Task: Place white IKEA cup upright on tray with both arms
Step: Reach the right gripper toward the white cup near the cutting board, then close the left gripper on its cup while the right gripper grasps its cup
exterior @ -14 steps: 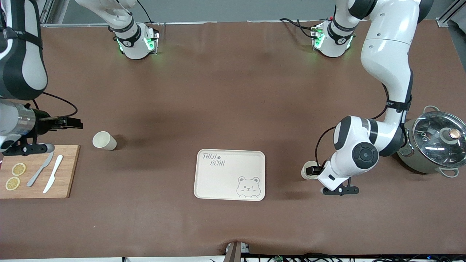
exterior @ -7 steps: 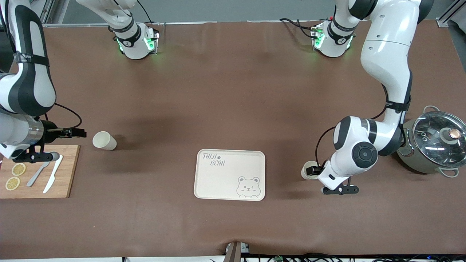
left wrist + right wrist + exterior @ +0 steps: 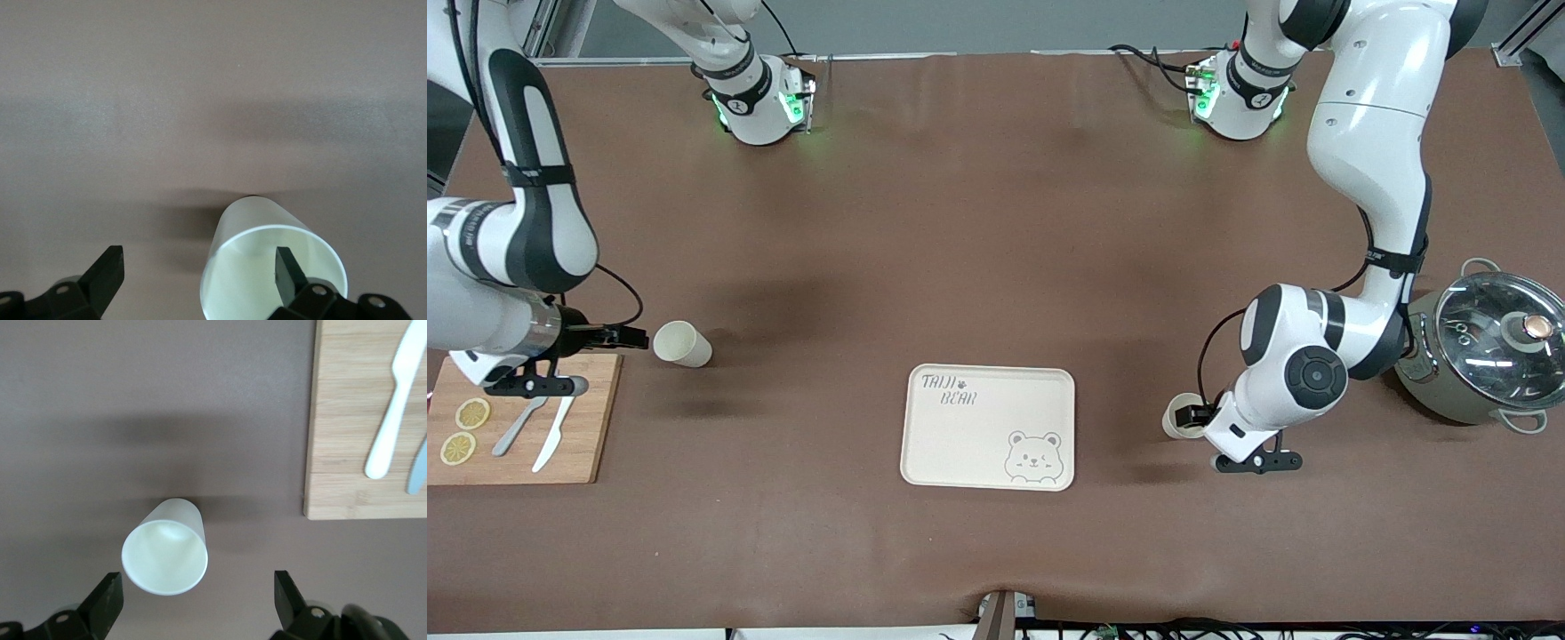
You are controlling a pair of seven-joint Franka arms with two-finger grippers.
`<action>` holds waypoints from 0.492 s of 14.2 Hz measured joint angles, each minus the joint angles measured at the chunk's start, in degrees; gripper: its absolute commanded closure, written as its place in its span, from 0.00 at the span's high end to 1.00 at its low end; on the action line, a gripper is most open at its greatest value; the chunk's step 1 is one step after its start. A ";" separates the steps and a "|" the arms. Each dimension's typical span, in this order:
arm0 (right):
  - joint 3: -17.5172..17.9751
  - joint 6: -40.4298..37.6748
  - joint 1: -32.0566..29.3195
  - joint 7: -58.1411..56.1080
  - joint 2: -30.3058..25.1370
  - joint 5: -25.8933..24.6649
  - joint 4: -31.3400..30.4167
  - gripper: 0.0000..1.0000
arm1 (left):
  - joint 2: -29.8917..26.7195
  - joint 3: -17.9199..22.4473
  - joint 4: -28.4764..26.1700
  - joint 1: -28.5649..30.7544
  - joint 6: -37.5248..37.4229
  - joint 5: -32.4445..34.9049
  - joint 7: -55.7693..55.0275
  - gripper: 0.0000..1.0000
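Observation:
The cream-white tray with bear face lies mid-table. One white cup lies on its side near the right arm's end; in the right wrist view this cup has its mouth toward my open right gripper. My right gripper is just short of it. A second white cup lies beside the tray toward the left arm's end. My left gripper is open at its mouth. In the left wrist view one finger is inside this cup, the other outside.
A wooden cutting board with two knives and lemon slices lies under the right arm's wrist. A steel pot with glass lid stands at the left arm's end, close to that arm's elbow.
My right arm has come down toward the table and brought its gripper up to the mouth of the lying cup. The left arm has stayed almost still.

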 measured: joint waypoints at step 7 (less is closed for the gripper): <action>0.01 6.31 -0.16 0.00 0.35 -0.02 -5.89 1.00 | 0.02 0.00 -0.88 0.00 0.87 0.00 -0.27 1.00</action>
